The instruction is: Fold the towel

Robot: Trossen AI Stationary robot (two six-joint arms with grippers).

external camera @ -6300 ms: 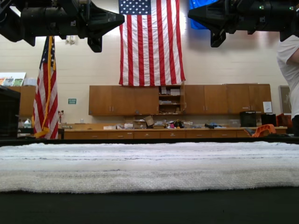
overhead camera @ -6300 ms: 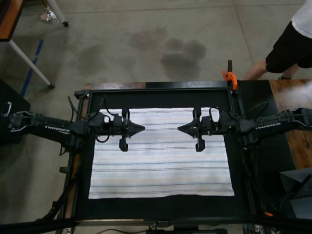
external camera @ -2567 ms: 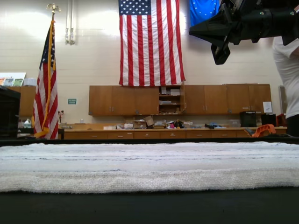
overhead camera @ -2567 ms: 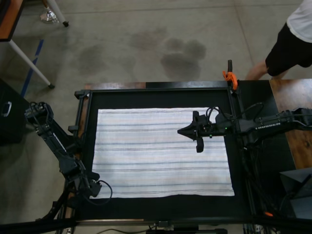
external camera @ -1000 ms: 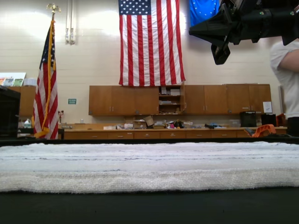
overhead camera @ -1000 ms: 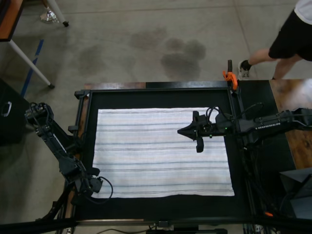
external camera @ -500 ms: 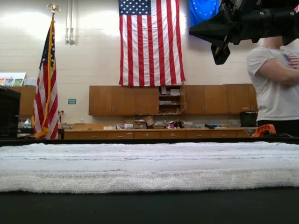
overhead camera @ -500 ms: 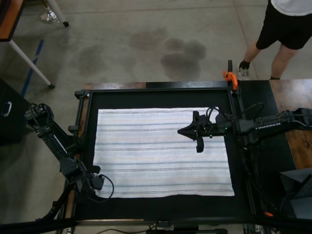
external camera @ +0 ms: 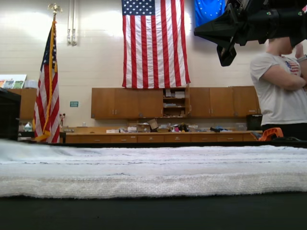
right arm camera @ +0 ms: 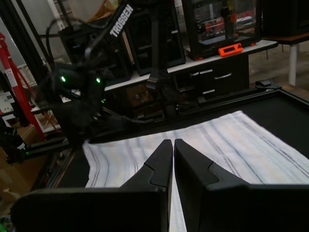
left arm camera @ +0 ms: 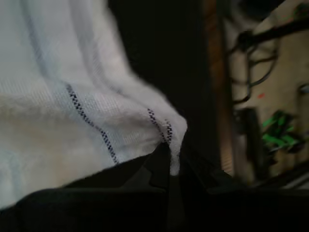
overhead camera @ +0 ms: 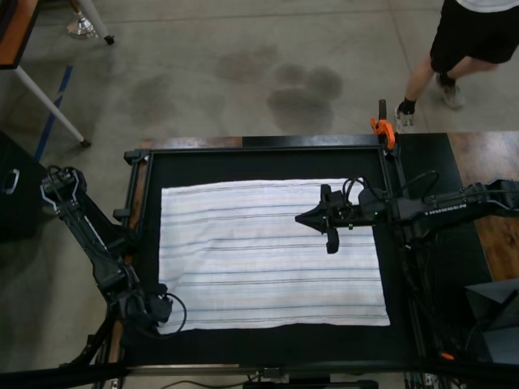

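The towel (overhead camera: 268, 251), white with thin dark stripes, lies spread flat on the black table (overhead camera: 268, 344). At its near left corner in the top view my left gripper (overhead camera: 160, 312) is shut on the cloth. The left wrist view shows that corner (left arm camera: 159, 125) pinched between the gripper's (left arm camera: 170, 162) black fingers. My right gripper (overhead camera: 302, 217) hovers shut and empty above the towel's upper right part. In the right wrist view its (right arm camera: 173, 143) fingers touch, with the towel (right arm camera: 231, 140) below. In the exterior view it (external camera: 199, 28) hangs high over the towel (external camera: 153, 170).
An orange clamp (overhead camera: 381, 127) grips the table frame's far right corner. A person (overhead camera: 474, 36) stands on the floor beyond that corner, also visible on the exterior view's right as a person (external camera: 278, 91). A wooden surface (overhead camera: 486, 162) adjoins the table on the right.
The left gripper has closed on the towel's near left corner and the left edge has shifted and lifted slightly. The person has shifted slightly left behind the table. The right arm has lowered slightly.
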